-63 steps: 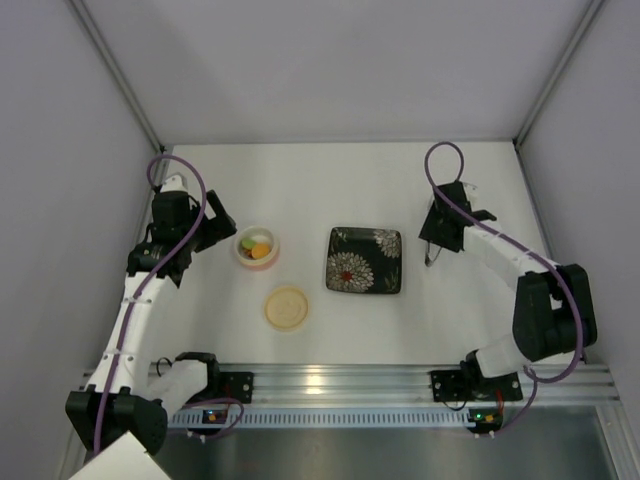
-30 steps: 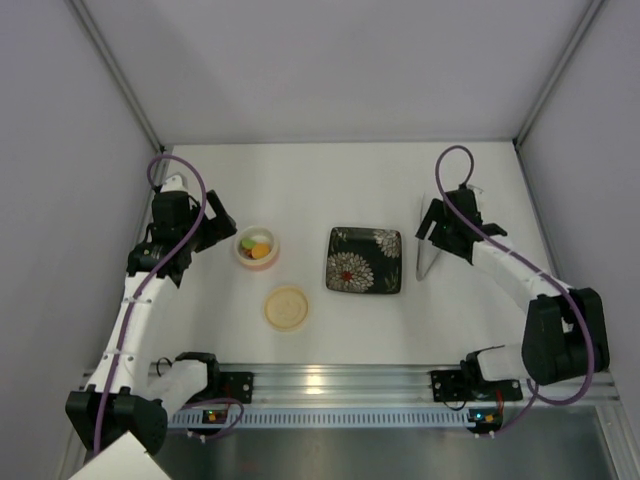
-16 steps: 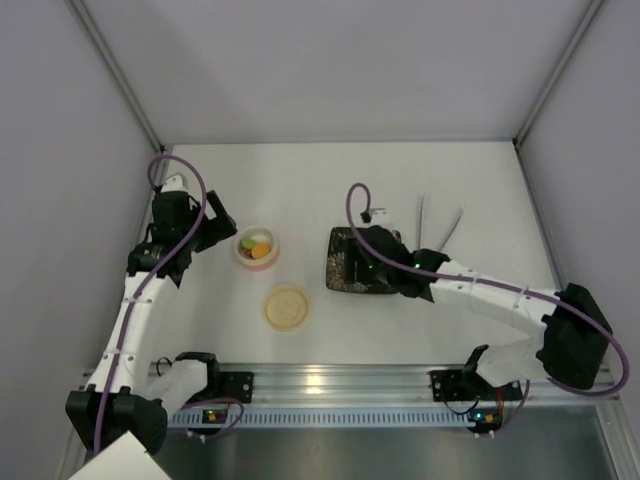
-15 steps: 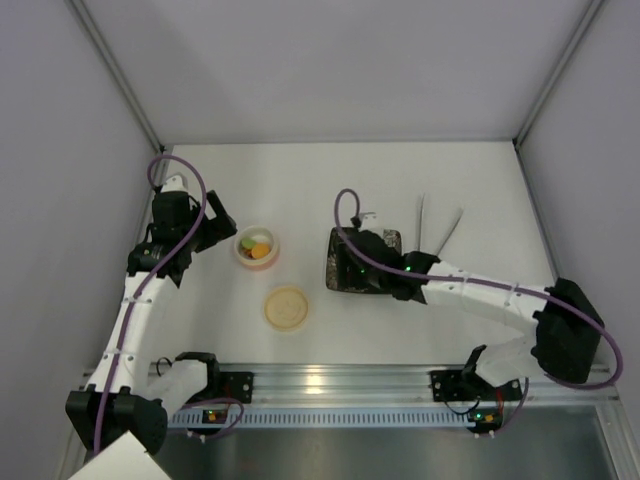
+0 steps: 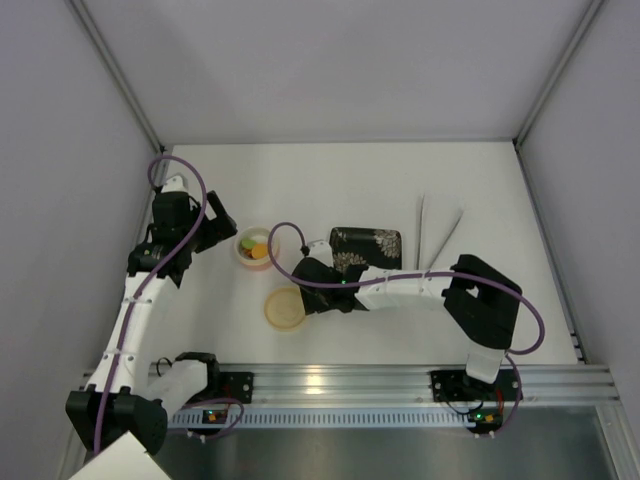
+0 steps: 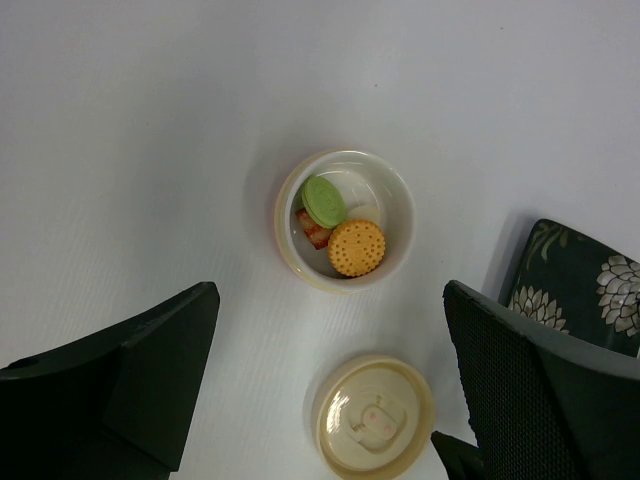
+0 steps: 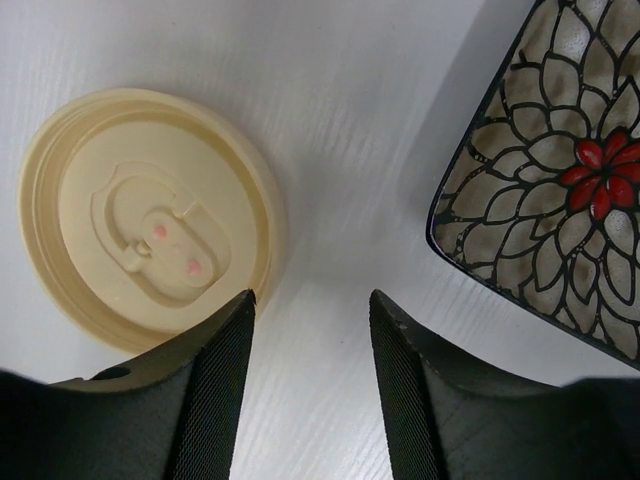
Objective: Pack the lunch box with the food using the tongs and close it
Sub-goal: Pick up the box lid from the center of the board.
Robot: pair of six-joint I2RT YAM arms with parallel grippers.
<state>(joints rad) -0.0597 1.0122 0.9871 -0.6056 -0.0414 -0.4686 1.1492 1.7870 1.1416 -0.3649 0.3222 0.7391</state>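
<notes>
The lunch box (image 5: 257, 246) (image 6: 345, 220) stands uncovered on the table. The food lies inside it: a green round (image 6: 323, 200), an orange round (image 6: 356, 247) and a third piece partly under them. The cream lid (image 5: 285, 308) (image 7: 150, 215) lies flat in front of the box. The tongs (image 5: 432, 235) lie on the table right of the plate, and nothing holds them. My right gripper (image 5: 306, 291) (image 7: 312, 300) hovers low, open and empty; its left finger (image 7: 215, 380) is at the lid's right edge. My left gripper (image 5: 210, 230) (image 6: 330, 300) hangs wide open left of the box.
A black floral plate (image 5: 368, 240) (image 7: 560, 190) (image 6: 575, 290) sits between the lid and the tongs, its near part hidden under my right arm. The right arm stretches across the table's middle. Grey walls close in the left, right and far sides.
The right arm swung left from the tongs, across the plate, to the lid. The tongs stayed on the table at the right. The right jaws narrowed. The left arm did not move.
</notes>
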